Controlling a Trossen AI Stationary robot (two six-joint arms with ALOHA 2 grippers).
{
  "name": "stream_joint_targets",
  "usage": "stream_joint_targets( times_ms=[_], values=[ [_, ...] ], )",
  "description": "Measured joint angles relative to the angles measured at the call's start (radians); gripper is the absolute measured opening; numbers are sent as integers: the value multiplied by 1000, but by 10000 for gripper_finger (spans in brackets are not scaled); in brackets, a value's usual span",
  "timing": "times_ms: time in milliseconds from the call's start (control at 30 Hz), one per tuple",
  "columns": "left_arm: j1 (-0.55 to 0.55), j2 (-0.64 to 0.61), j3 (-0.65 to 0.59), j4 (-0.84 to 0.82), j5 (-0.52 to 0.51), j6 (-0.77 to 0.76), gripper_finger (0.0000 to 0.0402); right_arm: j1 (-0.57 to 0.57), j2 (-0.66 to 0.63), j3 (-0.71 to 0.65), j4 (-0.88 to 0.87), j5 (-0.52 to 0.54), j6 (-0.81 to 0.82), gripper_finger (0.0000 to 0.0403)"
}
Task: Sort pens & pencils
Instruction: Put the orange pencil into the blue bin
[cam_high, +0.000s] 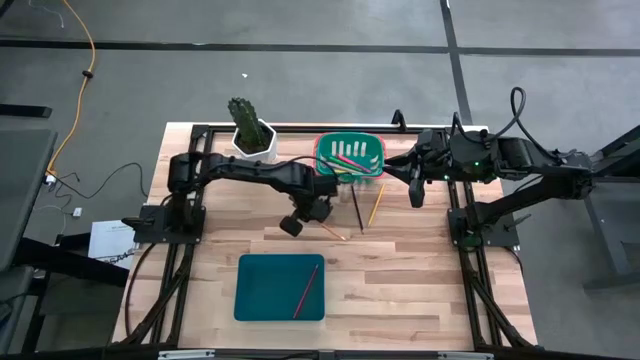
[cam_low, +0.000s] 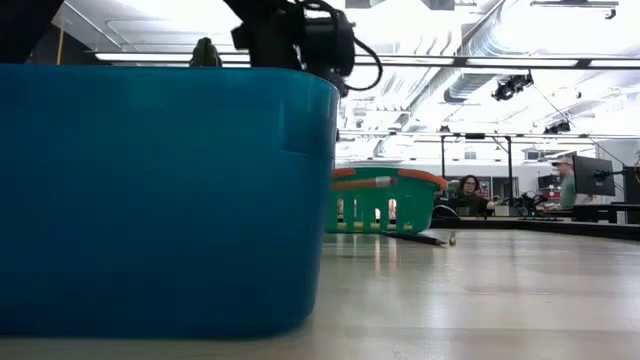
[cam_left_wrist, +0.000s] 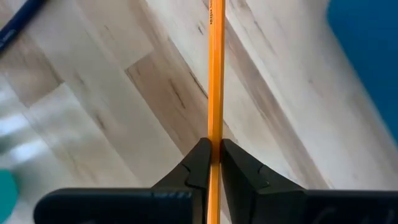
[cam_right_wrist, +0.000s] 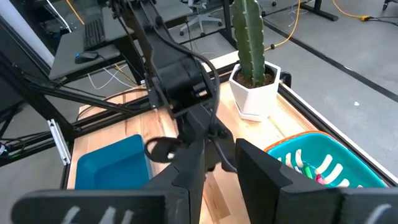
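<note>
Left gripper pinches an orange pencil over the wooden table.

The left gripper (cam_left_wrist: 214, 163) has its dark fingers closed on a thin orange pencil (cam_left_wrist: 216, 74) above the pale wooden table (cam_high: 420, 270), between the green slotted basket (cam_high: 350, 155) holding pink and green pens (cam_high: 352, 152) and the teal rectangular tray (cam_high: 279, 288), where a red pencil (cam_high: 306, 291) lies. More pencils (cam_high: 366, 207) lie beside the basket. The right gripper (cam_high: 414, 186) hovers near the basket, fingers parted, empty.

L arm stretched across to table centre, left gripper (cam_high: 322, 226) pointing down, fingers (cam_left_wrist: 200, 163) pinched tight. R arm folded back, right gripper (cam_high: 414, 192) part-spread, idle.
</note>
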Motion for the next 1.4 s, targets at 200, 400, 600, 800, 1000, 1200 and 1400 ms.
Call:
stream_joint_targets(
  times_ms=[200,400,600,800,1000,1200,1400],
  values=[
    [-11,-59,0,-78,45,-77,23,0,0,0,0,0,-4,83],
    [-45,-102,1,-141,63,-139,23,0,0,0,0,0,-7,83],
    [-97,-119,2,-218,65,-221,23,0,0,0,0,0,-7,83],
    [-164,-142,2,-276,65,-290,23,0,0,0,0,0,-8,83],
    [-228,-162,2,-286,83,-391,23,0,0,0,-8,0,-8,83],
    [-282,-170,2,-291,90,-485,23,0,0,0,-18,-1,-12,83],
    [-335,-169,2,-283,94,-568,23,0,0,0,-23,-29,-22,83]
  ],
)
